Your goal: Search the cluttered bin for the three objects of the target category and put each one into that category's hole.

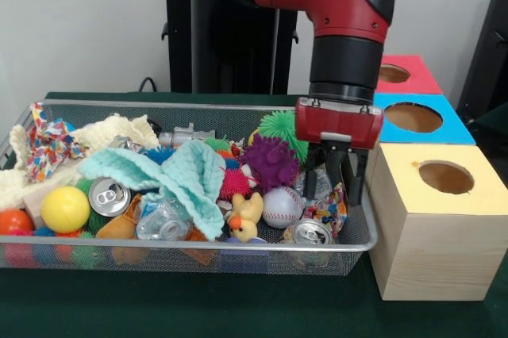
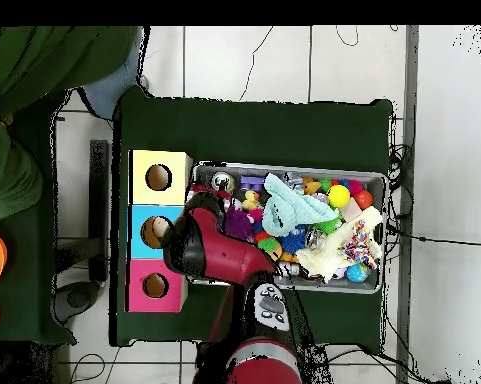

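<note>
The wire mesh bin [image 1: 159, 103] is full of mixed items. My gripper [image 1: 344, 191] hangs at the bin's right end, its tips down beside a small confetti cloth [image 1: 333, 207] and a can. A second confetti cloth [image 1: 44, 146] lies at the far left on the cream-yellow knitted cloth [image 1: 111, 132]. The yellow-topped hole [image 1: 446, 177] is on the wooden box just right of the gripper. In the overhead view the arm covers the gripper. The bin [image 2: 284, 168], the yellow hole [image 2: 158, 177], the cream cloth [image 2: 324, 258] and one confetti cloth [image 2: 359, 240] show there.
A mint knitted cloth [image 1: 175, 175], spiky balls [image 1: 270, 159], cans [image 1: 109, 195], a baseball [image 1: 282, 207], a yellow ball [image 1: 65, 209] and a toy duck [image 1: 246, 217] fill the bin. Blue-topped [image 1: 413, 117] and red-topped [image 1: 393, 74] holes stand behind the yellow box. A person's green sleeve [image 2: 24, 90] shows at the overhead view's left.
</note>
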